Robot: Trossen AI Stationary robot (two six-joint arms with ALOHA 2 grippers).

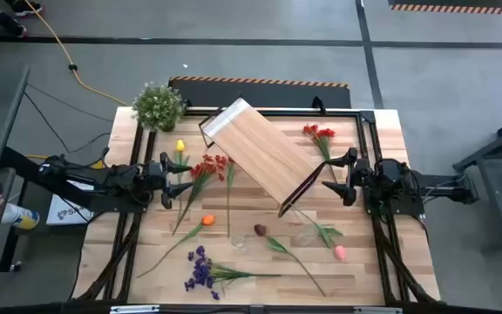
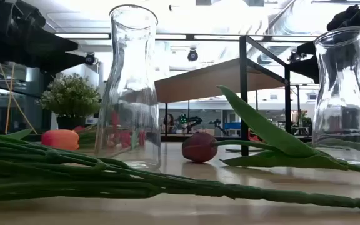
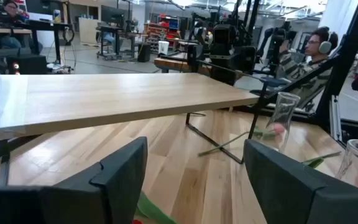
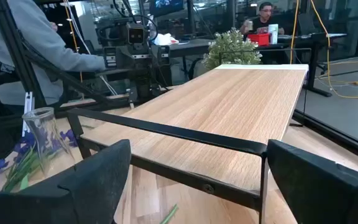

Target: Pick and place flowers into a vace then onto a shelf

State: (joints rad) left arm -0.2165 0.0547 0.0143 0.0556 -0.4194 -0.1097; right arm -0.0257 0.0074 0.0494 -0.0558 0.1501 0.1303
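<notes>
Light-wood rectangular shelf [image 1: 261, 154] on thin black frame stands diagonally mid-table. Left gripper [image 1: 184, 177] at shelf's left, fingers spread wide, empty, above the red small-blossom spray [image 1: 207, 167]. Right gripper [image 1: 333, 175] at shelf's right end, fingers wide, empty. Two clear glass vases [image 2: 130, 87] stand near table front. Remaining green-stemmed flowers [image 1: 200, 270] lie scattered on the butcher-block tabletop [image 1: 382, 139].

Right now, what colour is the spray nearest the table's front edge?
Purple, clearest in the high view.
</notes>
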